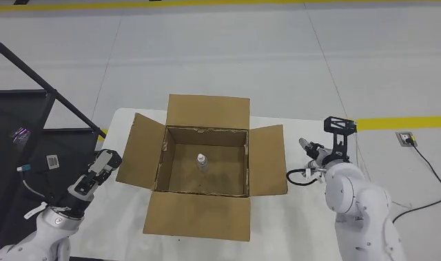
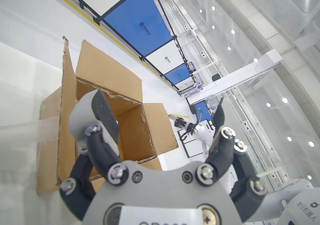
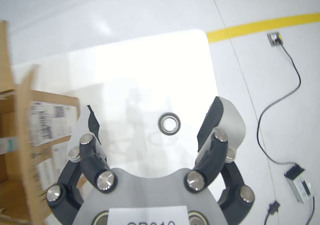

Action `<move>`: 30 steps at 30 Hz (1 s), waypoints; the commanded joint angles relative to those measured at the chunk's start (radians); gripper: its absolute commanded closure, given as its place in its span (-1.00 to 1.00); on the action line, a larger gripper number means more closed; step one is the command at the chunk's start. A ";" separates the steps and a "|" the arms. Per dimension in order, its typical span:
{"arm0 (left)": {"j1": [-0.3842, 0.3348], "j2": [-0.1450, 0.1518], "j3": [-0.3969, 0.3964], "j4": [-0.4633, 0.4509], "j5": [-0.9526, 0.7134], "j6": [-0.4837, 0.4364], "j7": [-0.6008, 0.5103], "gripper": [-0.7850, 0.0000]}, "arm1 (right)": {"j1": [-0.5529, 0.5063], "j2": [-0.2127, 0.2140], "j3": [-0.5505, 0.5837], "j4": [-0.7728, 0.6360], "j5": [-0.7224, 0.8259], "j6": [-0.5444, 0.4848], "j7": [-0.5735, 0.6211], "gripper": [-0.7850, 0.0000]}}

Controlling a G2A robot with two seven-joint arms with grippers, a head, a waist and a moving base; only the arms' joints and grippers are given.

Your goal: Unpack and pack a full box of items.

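The small item (image 1: 202, 162) standing in the box (image 1: 207, 111) is too small in the top view to identify, and the counter (image 1: 303, 213) is cut off at its near edge. From the right wrist the box (image 3: 25, 116) is blurred and cut by the picture's edge. From the left wrist a finger (image 2: 105, 113) of the left hand (image 2: 160, 102) covers part of its inside.

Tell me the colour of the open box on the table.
The box is plain brown cardboard; the top view shows it best.
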 commanded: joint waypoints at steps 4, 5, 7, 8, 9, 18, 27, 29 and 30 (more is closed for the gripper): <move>0.014 0.002 -0.003 -0.010 0.013 0.002 0.026 -1.00 | 0.030 -0.009 -0.156 -0.121 -0.029 -0.064 -0.018 -1.00; 0.016 0.002 -0.006 -0.012 0.015 0.001 0.037 -1.00 | 0.049 -0.012 -0.192 -0.118 -0.026 -0.083 -0.017 -1.00; 0.022 0.002 -0.015 -0.013 0.022 0.001 0.062 -1.00 | 0.099 -0.020 -0.262 -0.079 0.004 -0.136 -0.009 -1.00; 0.024 0.002 -0.019 -0.015 0.019 0.003 0.072 -1.00 | 0.131 -0.024 -0.296 -0.043 0.028 -0.171 0.009 -1.00; 0.027 0.002 -0.026 -0.016 0.017 0.003 0.080 -1.00 | 0.169 -0.029 -0.329 -0.003 0.054 -0.206 0.025 -1.00; 0.050 0.003 -0.071 -0.013 -0.012 0.006 0.127 -1.00 | 0.484 -0.100 -0.584 0.514 0.284 -0.362 0.130 -1.00; 0.050 0.003 -0.071 -0.013 -0.012 0.006 0.127 -1.00 | 0.642 -0.196 -0.756 0.903 0.435 -0.400 0.023 -1.00; 0.050 0.003 -0.071 -0.013 -0.012 0.006 0.127 -1.00 | 0.665 -0.217 -0.785 0.964 0.454 -0.407 0.003 -1.00; 0.050 0.003 -0.071 -0.013 -0.012 0.006 0.127 -1.00 | 0.676 -0.227 -0.798 0.991 0.460 -0.407 -0.006 -1.00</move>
